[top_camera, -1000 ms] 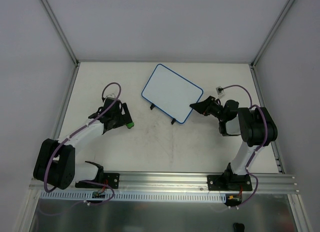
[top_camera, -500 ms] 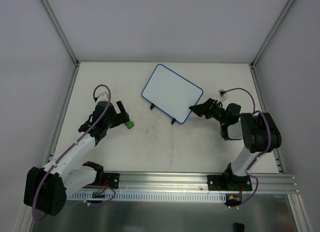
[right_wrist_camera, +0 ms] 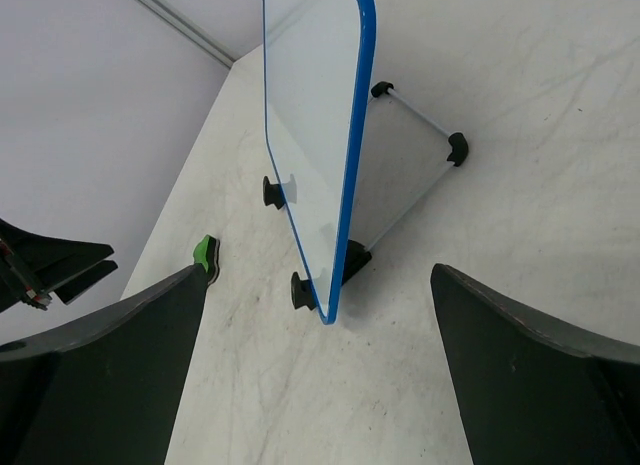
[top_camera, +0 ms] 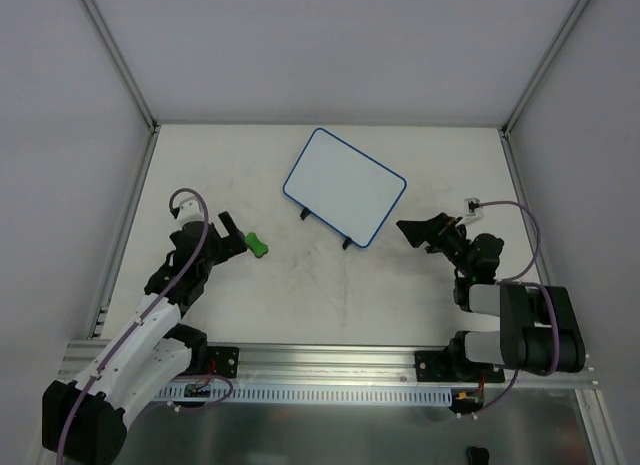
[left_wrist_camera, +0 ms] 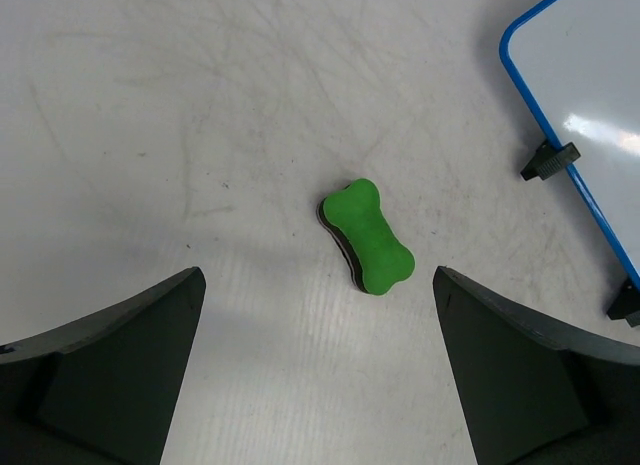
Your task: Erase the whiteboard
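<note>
The whiteboard [top_camera: 345, 188] stands tilted on small black feet at the back middle of the table, its blue-framed face blank. In the right wrist view the whiteboard [right_wrist_camera: 310, 115] shows edge-on, with its near corner straight ahead of my right gripper [right_wrist_camera: 318, 275], whose jaws are wide open and hold nothing. From above, the right gripper [top_camera: 412, 235] sits just right of the board, apart from it. A green bone-shaped eraser [left_wrist_camera: 367, 235] lies flat on the table ahead of my open, unloaded left gripper [left_wrist_camera: 318, 277]. Seen from above, the eraser [top_camera: 257, 244] lies just right of the left gripper [top_camera: 233, 239].
White enclosure walls close in the table on three sides. An aluminium rail [top_camera: 330, 360] with the arm bases runs along the near edge. Behind the board a thin wire prop with black end caps [right_wrist_camera: 456, 147] rests on the table.
Both arms have drawn back toward the near edge. The left gripper has left the eraser lying on the table. The right gripper has opened and backed away from the board's right corner.
</note>
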